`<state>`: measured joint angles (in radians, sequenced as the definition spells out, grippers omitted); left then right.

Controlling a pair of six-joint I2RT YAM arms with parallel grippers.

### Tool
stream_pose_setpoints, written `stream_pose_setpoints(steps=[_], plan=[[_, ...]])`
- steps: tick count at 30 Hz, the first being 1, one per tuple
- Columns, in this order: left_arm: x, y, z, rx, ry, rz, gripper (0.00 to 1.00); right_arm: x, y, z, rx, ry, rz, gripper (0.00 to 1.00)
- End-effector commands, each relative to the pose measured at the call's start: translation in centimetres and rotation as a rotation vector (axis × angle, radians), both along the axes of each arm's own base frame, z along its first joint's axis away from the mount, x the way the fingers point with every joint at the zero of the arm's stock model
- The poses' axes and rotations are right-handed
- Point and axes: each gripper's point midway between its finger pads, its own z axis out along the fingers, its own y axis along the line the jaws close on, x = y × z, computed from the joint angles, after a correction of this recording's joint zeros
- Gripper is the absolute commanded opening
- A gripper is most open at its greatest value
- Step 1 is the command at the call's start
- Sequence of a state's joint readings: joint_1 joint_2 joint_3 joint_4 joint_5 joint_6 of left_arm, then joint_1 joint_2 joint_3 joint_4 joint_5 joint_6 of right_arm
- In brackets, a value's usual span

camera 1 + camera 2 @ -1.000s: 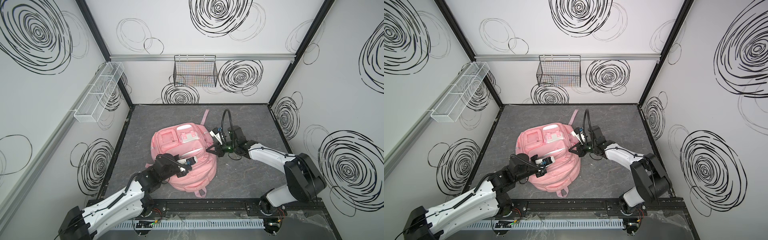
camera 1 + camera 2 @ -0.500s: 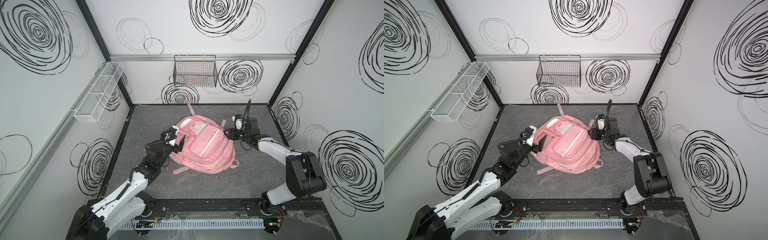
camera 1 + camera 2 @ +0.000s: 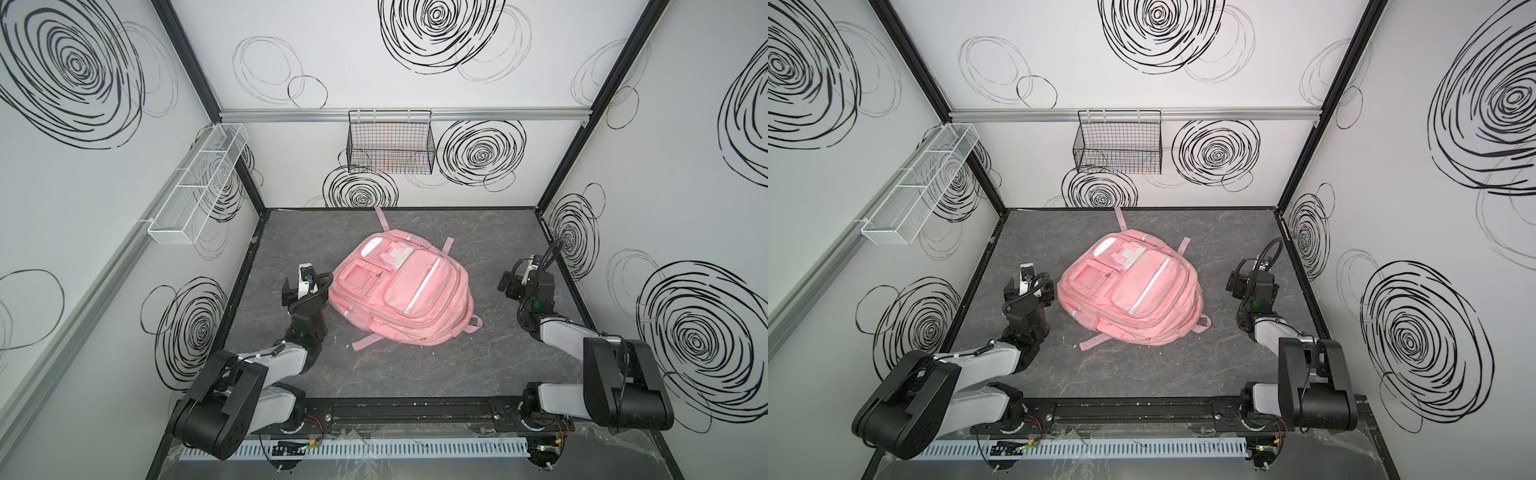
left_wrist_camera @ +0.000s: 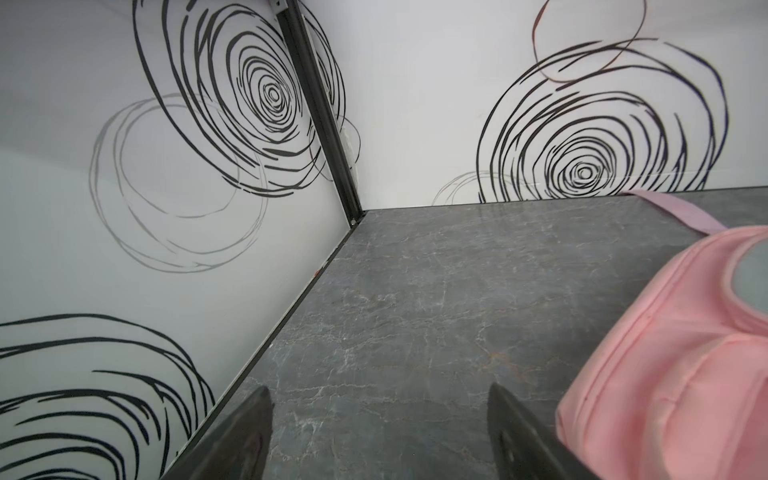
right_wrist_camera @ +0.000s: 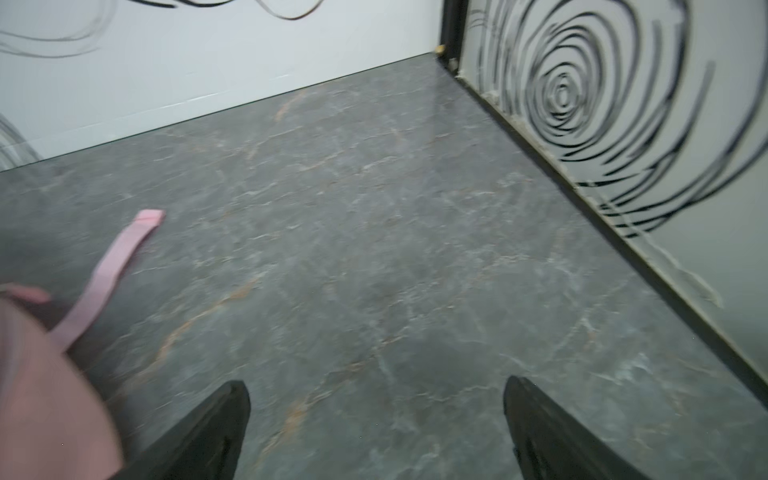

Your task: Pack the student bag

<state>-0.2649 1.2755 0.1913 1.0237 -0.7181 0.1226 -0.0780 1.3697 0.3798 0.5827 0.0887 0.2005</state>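
Near edge: one white slotted cable duct (image 3: 386, 449), hard plastic, with one black rail behind it carrying my two arm bases. The tabletop (image 3: 415, 374) is dark grey with a smooth, pale-veined marble pattern.

My left gripper (image 4: 380, 399) has its two black, tapered fingers spread wide, with only bare tabletop between them. It sits just beside the left edge of the student bag (image 3: 399, 291). I cannot tell whether the finger nearest the bag touches the fabric.

My right gripper (image 5: 376, 386) is also spread wide and holds nothing. It is at the right side of the tabletop, near the right wall and well apart from the bag.

There is one bag, lying flat at mid-table with its front up. It is soft pink woven cloth, padded and rounded, with stitched seams. I can count two front pockets plainly: a small square one on the left and a large rounded one on the right. The large one is crossed by one long white strip. There is a white flap patch toward the bag's far end. Two flat webbing straps lie out from the far edge and one from the near edge.

Left wall: one white mesh tray (image 3: 199, 183), long and divided in three. Far wall: one black wire basket (image 3: 390, 145), box-shaped, hung on a rail. The walls are white with black swirls.
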Motion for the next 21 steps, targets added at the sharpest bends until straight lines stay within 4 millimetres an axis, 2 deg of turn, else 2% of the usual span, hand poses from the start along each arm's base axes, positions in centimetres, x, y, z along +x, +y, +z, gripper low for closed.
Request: stream_pose_setpoints(steps=[1, 5, 9, 10, 12, 13, 14, 17, 19, 21], plan=[[0.4, 0.1, 2.0, -0.062, -0.126, -0.030, 0.84, 1.2, -0.8, 2.8, -0.062, -0.137, -0.026, 1.00], [1.2, -1.8, 2.8, -0.169, -0.223, -0.250, 0.84, 0.7, 0.9, 4.8, -0.091, -0.281, 0.078, 1.00], [2.0, -3.3, 1.4, -0.143, -0.196, -0.337, 0.89, -0.9, 2.4, 3.9, -0.113, -0.350, 0.171, 1.00], [1.8, -3.5, 1.2, -0.131, -0.210, -0.348, 0.91, -1.4, 2.8, 4.6, -0.142, -0.396, 0.198, 1.00], [1.6, -3.1, 1.1, -0.137, -0.214, -0.311, 1.00, -1.1, 2.2, 4.8, -0.130, -0.403, 0.158, 1.00], [1.9, -2.9, 0.9, -0.143, -0.193, -0.297, 0.96, -0.4, 1.2, 4.5, -0.097, -0.369, 0.091, 1.00], [2.2, -2.8, 0.7, -0.148, -0.184, -0.295, 0.96, 0.3, 0.9, 3.3, -0.080, -0.284, 0.073, 1.00], [2.8, -1.7, 0.4, -0.182, -0.175, -0.256, 0.96, -0.4, 1.1, 4.0, -0.135, -0.339, 0.061, 1.00], [2.7, -1.6, 0.6, -0.178, -0.186, -0.253, 0.96, 0.2, 0.9, 3.7, -0.107, -0.300, 0.044, 1.00], [2.4, -1.9, 0.7, -0.168, -0.193, -0.251, 0.96, -0.3, 1.0, 3.8, -0.122, -0.320, 0.046, 1.00]])
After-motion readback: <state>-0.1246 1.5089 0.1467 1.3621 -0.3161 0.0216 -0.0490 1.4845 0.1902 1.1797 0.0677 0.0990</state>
